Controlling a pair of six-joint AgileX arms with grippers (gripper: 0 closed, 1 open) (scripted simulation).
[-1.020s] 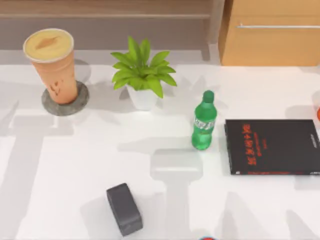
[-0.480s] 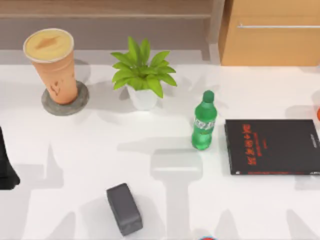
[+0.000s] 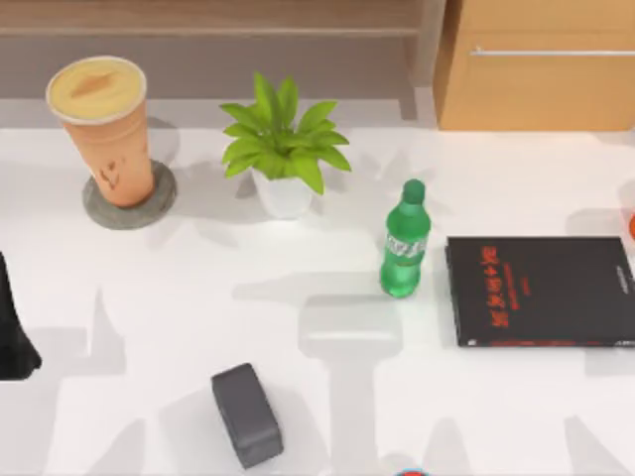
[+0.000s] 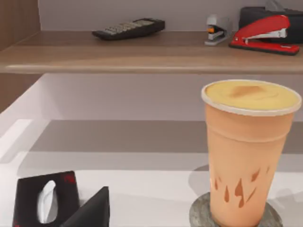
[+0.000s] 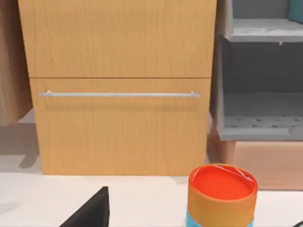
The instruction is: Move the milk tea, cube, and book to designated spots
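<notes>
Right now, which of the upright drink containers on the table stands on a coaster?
The tall orange-brown milk tea cup, standing on the round grey stone coaster; the green plastic bottle stands directly on the white table.

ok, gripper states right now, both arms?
Left gripper: at the table's left edge, near the tall orange-brown milk tea cup; open or shut cannot be told.
Right gripper: cannot be told.

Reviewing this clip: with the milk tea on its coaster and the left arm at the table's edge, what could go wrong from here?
1. The milk tea is tall on a small coaster; a sideways brush by the left claw may tip it.
2. The green bottle stands close beside the black book; reaching toward that book could topple it.
3. The potted plant's leaves spread near the cup, possibly snagging an arm.
</notes>
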